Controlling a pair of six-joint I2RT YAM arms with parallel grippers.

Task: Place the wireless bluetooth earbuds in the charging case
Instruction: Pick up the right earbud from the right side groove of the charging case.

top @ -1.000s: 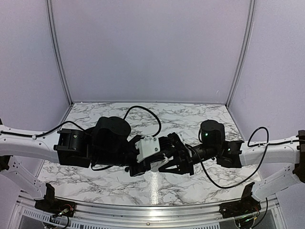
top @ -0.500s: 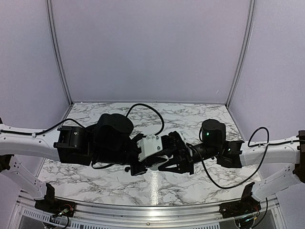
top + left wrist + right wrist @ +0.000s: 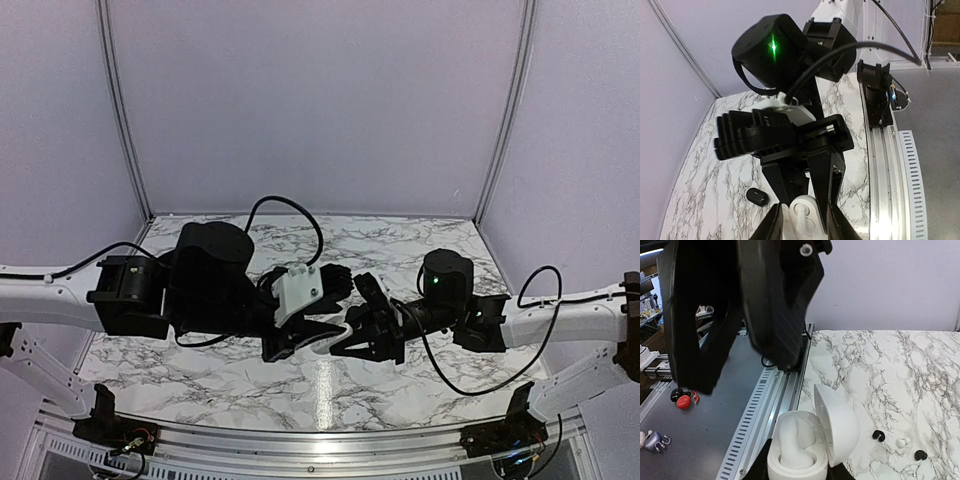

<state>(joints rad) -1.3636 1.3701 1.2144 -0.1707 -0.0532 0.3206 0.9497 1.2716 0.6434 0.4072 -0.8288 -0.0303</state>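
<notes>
The charging case (image 3: 797,462) is white and rounded, with its lid (image 3: 837,430) hinged open to the right. My right gripper (image 3: 797,471) is shut on its base and holds it above the table's near edge. A white earbud (image 3: 796,440) sits in the case's well. In the left wrist view the same case (image 3: 805,217) shows between the parted fingers of my left gripper (image 3: 804,220), which is open and flanks the case tip. From above, the two grippers meet nose to nose around the case (image 3: 324,346).
Two tiny black pieces (image 3: 878,435) (image 3: 921,455) and a small white one (image 3: 902,442) lie on the marble table (image 3: 880,370). A black oval object (image 3: 758,196) rests on the marble left of the case. A metal rail (image 3: 885,165) runs along the near edge.
My left gripper has opened and its arm has risen a little. The right gripper keeps the case still.
</notes>
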